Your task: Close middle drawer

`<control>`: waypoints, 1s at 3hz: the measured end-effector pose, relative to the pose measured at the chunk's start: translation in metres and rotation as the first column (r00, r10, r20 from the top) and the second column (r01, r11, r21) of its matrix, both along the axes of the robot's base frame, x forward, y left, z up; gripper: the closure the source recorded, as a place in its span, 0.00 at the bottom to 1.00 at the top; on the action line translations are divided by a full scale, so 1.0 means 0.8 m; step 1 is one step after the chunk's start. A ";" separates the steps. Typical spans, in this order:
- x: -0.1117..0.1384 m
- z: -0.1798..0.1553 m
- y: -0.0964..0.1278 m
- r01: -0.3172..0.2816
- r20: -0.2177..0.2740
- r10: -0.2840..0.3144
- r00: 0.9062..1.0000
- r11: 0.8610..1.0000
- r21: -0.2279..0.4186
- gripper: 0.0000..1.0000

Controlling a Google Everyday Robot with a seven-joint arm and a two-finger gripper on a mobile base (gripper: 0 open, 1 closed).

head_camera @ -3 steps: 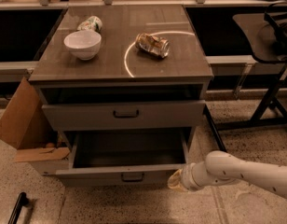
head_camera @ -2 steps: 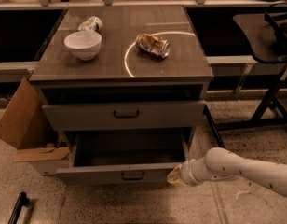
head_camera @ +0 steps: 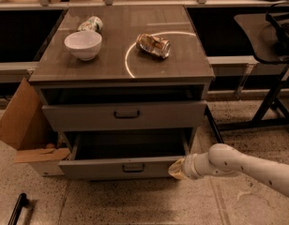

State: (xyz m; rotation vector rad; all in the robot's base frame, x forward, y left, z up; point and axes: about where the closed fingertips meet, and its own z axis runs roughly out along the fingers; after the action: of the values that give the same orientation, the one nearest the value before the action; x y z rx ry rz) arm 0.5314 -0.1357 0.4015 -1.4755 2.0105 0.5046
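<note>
The middle drawer (head_camera: 111, 168) of the grey-brown cabinet stands pulled out, its deep box dark and empty inside. Its flat front carries a small dark bar handle (head_camera: 133, 167). My gripper (head_camera: 175, 168) is at the right end of that drawer front, touching or nearly touching it, on the end of my white arm (head_camera: 243, 165), which comes in from the lower right. The top drawer (head_camera: 125, 115) above is out a little, with a dark gap over it. The lowest drawer is hidden under the open one.
On the cabinet top (head_camera: 111, 71) are a white bowl (head_camera: 83, 44), a crushed can (head_camera: 154, 45) and a can lying on its side (head_camera: 90, 24). A cardboard box (head_camera: 22, 121) leans at the cabinet's left. A dark table's legs (head_camera: 271, 102) stand at the right.
My gripper has moved inward against the drawer front. The middle drawer has slid a little way back into the cabinet.
</note>
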 end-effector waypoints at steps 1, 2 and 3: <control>0.030 0.004 -0.008 0.036 0.016 -0.037 0.999 0.999 0.040 1.00; 0.044 0.005 -0.013 0.054 0.017 -0.055 0.998 0.997 0.060 1.00; 0.080 -0.007 -0.017 0.082 -0.010 -0.082 0.997 0.992 0.091 1.00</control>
State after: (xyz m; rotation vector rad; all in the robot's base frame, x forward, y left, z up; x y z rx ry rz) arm 0.5951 -0.1492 0.3962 -1.3324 2.0161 0.5592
